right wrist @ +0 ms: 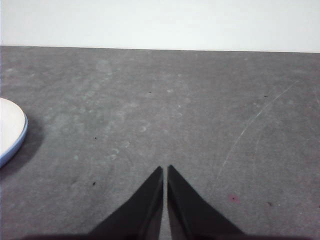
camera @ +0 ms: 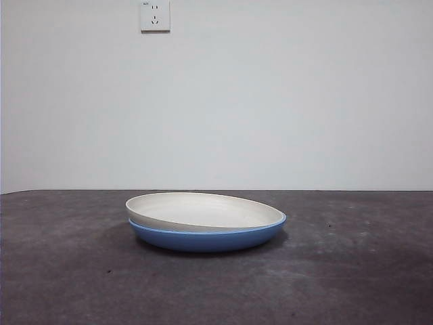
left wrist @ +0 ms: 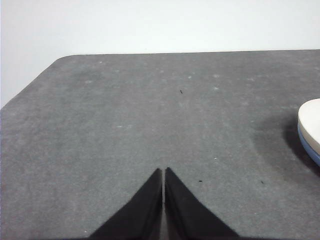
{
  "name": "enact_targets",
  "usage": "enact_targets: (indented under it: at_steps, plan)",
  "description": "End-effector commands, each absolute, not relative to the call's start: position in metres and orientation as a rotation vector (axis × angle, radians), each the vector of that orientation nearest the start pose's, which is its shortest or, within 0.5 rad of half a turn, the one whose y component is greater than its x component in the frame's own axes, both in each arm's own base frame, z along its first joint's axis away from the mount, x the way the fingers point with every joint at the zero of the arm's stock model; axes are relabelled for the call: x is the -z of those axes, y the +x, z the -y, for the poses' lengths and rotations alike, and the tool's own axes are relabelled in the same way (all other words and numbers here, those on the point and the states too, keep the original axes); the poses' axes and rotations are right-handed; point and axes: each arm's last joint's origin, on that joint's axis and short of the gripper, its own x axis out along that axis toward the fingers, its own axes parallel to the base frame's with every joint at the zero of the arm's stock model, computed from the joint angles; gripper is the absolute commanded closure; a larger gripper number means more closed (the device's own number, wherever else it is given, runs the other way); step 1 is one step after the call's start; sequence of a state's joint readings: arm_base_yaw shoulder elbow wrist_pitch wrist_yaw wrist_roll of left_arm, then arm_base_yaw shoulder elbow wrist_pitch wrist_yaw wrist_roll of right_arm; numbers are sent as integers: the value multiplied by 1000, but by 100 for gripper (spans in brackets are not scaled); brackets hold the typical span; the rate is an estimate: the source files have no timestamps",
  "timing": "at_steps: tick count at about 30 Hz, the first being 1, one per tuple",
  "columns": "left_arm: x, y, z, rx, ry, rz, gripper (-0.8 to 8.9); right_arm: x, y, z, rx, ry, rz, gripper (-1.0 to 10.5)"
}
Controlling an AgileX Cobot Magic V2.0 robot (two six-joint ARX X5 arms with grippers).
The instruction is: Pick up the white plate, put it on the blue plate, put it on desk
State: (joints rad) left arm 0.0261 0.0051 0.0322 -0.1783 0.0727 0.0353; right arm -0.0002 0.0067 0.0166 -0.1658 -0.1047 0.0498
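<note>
- We see the desk (camera: pixel 67 271) filling the lower frame, bare of writing.
- The white plate (camera: pixel 203 210) sits tilted inside the blue plate (camera: pixel 206 240), centre frame.
- A wall socket (camera: pixel 155 15) at upper left; its small marking is unreadable.
- Left gripper (left wrist: pixel 163 172) and right gripper (right wrist: pixel 165 170) hover, jaws pressed together, holding nothing.

White plate (camera: pixel 203 210): matt cream surface, faint brushed streaks inside, no shine. Blue plate (camera: pixel 206 238) beneath it: smooth, glossy, light sheen along the rim. Desk (camera: pixel 67 271): dark grey, rough, mottled, pale scuffs and small dark specks. Wall (camera: pixel 270 101): plain, matt, off-white. Wall socket (camera: pixel 155 15): smooth white plastic.
</note>
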Motion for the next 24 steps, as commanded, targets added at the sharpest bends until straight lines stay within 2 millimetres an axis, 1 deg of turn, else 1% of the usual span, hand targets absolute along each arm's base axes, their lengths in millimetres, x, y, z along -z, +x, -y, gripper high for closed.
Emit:
enact_targets:
  at_steps: [1,24]
  plan:
    - [-149,96,-1,45,24,-176,805,-151,96,-3,-97,86,-167,939]
    - [-149,96,-1,45,24,-176,805,-152,96,-3,-97,86,-153,939]
